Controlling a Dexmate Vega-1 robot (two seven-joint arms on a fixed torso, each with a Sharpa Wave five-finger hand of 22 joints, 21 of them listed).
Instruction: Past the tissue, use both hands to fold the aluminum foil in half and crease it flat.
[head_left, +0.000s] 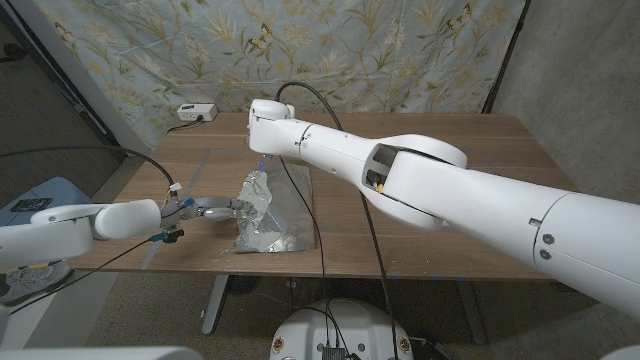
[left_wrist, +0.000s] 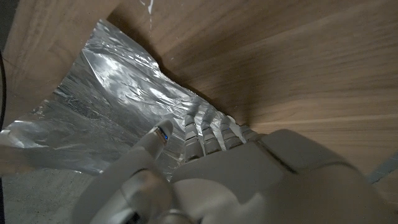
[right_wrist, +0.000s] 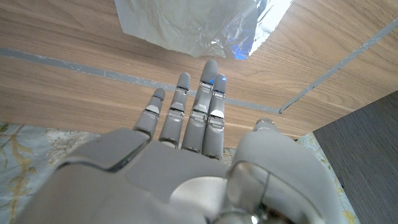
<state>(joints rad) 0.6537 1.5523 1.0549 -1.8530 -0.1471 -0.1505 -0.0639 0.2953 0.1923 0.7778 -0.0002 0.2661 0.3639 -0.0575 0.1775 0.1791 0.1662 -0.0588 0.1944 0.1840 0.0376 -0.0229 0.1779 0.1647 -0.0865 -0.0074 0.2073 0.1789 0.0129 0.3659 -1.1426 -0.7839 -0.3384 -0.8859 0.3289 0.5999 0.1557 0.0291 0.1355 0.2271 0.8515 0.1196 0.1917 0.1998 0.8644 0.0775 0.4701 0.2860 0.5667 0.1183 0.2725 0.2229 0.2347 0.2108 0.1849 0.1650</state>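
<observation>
Right hand (head_left: 262, 158) hidden behind its arm — foil (head_left: 262, 215) edge (far) too.

The aluminum foil (head_left: 265, 213) is a crinkled, shiny silver sheet lying near the counter's (head_left: 450, 190) front edge, its right part flat, its left part raised and rumpled.

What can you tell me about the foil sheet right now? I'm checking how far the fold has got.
The crinkled silver aluminum foil sheet lies on the wooden table, near its front edge. It is shiny and heavily wrinkled. Its left side is lifted off the table and bent over toward the middle, not yet creased flat; the rest lies on the wood. The left hand touches the raised edge, fingers against the foil. The right hand hovers past the far end, fingers straight, not touching.
</observation>
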